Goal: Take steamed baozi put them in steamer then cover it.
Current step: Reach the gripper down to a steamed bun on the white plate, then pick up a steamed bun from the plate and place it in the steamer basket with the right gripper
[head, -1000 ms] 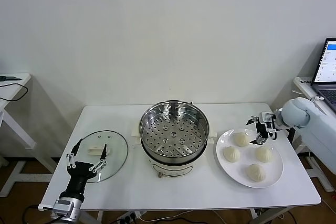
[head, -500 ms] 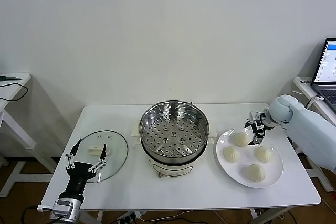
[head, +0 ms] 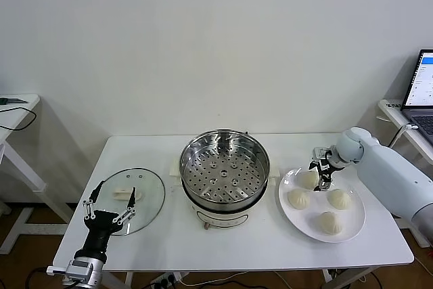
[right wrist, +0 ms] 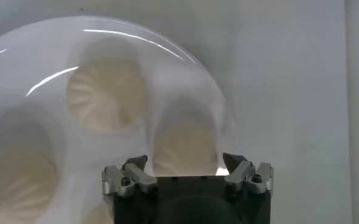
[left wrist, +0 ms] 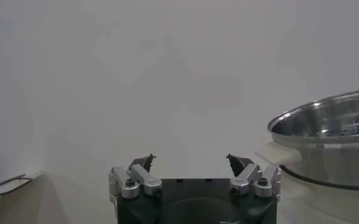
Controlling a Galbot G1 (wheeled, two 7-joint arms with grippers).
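Note:
Several off-white pleated baozi lie on a white plate (head: 289, 216) at the table's right. My right gripper (head: 321, 179) (right wrist: 185, 161) reaches down over the plate's back-left baozi (head: 308, 180) (right wrist: 182, 143). Its jaws are open and stand on either side of that bun, with narrow gaps. Further baozi (head: 298, 199) (head: 339, 198) (head: 329, 222) lie nearer on the plate, and three show in the right wrist view. The steel steamer (head: 224, 167) (left wrist: 331, 134) sits empty at the table's middle. My left gripper (head: 114, 197) (left wrist: 191, 161) hangs open at the front left, over the glass lid (head: 145, 197).
The lid lies flat on the table left of the steamer, its white knob (head: 124, 194) up. A laptop (head: 423, 89) stands on a side table at the far right. Another small table (head: 13, 109) is at the far left.
My right gripper has moved left and lower, from beside the plate's back edge to astride the back-left baozi. The left arm has barely moved.

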